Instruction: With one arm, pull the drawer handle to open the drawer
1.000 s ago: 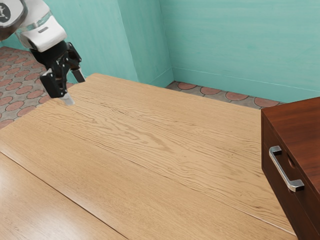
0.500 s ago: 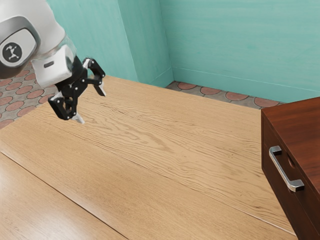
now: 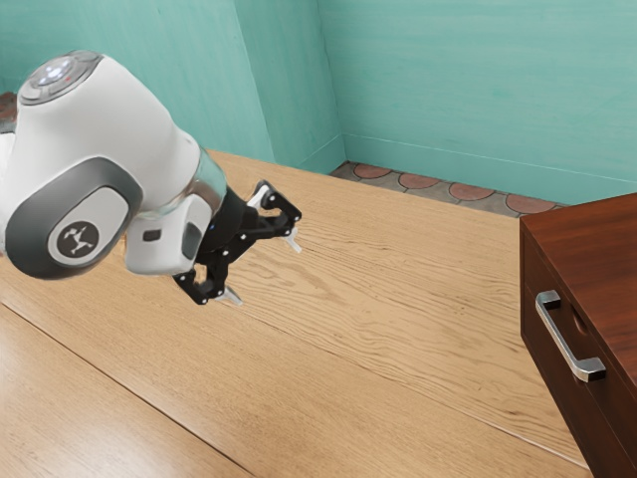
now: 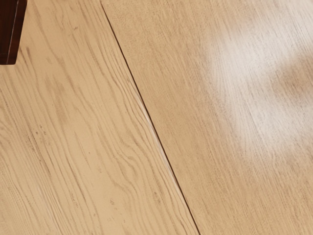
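A dark brown drawer cabinet [image 3: 587, 299] stands at the exterior view's right edge of the wooden table [image 3: 378, 299]. Its drawer front carries a silver bar handle [image 3: 565, 336], and the drawer looks pushed in. My black gripper [image 3: 261, 267] hangs over the table toward the exterior view's left, open, with nothing between its fingers, and far from the handle. The white arm [image 3: 100, 189] comes in from the left. In the wrist view a corner of the cabinet [image 4: 10, 29] shows beyond the table's plank seam [image 4: 151, 127].
Teal walls [image 3: 448, 70] rise behind the table, with a patterned tiled floor [image 3: 438, 184] at their foot. Bare tabletop stretches between my gripper and the cabinet.
My arm has swung from the table's far left corner toward the exterior view's right and lower over the table. The gripper has stayed open. The drawer has not moved.
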Controlling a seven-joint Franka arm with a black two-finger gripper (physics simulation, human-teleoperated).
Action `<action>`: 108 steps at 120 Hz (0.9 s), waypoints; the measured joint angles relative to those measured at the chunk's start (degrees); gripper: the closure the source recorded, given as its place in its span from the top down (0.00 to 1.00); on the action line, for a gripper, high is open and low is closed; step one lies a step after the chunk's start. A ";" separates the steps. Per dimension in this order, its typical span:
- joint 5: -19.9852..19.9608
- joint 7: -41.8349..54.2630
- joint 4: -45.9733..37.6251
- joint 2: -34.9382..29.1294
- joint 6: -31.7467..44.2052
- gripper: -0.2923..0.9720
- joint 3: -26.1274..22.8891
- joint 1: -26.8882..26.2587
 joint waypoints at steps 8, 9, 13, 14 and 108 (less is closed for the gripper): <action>0.09 0.94 -1.04 0.10 2.02 0.77 0.00 -1.81; 0.10 1.05 -1.14 0.13 2.25 0.77 0.00 -2.07; 0.13 1.47 -1.50 0.19 3.15 0.77 0.00 -2.95; 0.13 1.57 -1.58 0.20 3.38 0.77 0.00 -3.16; 1.69 6.76 0.93 8.17 9.58 0.77 -0.24 -16.37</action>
